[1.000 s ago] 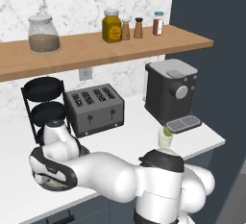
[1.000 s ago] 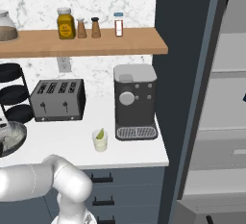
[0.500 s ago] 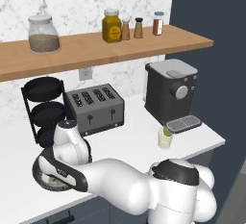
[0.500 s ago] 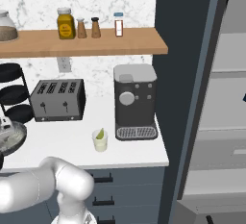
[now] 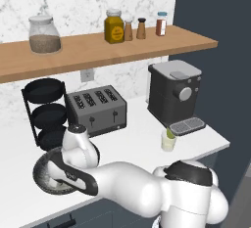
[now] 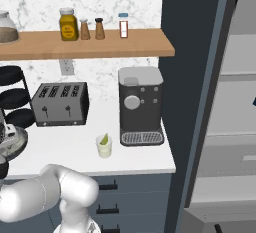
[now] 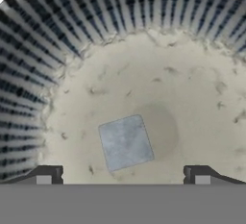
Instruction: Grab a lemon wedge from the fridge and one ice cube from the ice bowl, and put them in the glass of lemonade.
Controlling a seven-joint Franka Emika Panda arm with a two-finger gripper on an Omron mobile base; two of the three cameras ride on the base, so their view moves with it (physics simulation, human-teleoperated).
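Seen in the hand view, my open gripper [image 7: 122, 175] points straight down into the ice bowl [image 7: 57, 35]. A flat grey-blue ice cube [image 7: 126, 141] lies on the bowl's speckled floor just ahead of the gap between the fingertips [image 7: 48, 174], touching neither. From the left base view, my hand hangs over the ice bowl [image 5: 39, 166] at the counter's left front. The glass of lemonade [image 5: 168, 141] stands by the coffee machine with the lemon wedge [image 5: 169, 133] in it. The right base view shows the glass [image 6: 104, 148], the wedge [image 6: 104, 139], the bowl's rim [image 6: 15, 144] and the fridge [image 6: 235, 102] standing open.
A toaster [image 5: 96, 109] and a black tiered rack [image 5: 45, 112] stand behind the bowl. The coffee machine [image 5: 174, 97] sits at the counter's right end. A wooden shelf [image 5: 98, 46] with jars and shakers hangs above. The counter's front edge runs close to the bowl.
My arm has shifted to the right and the hand has moved with it over the ice bowl. The jaws stay open, and the glass and wedge have not moved.
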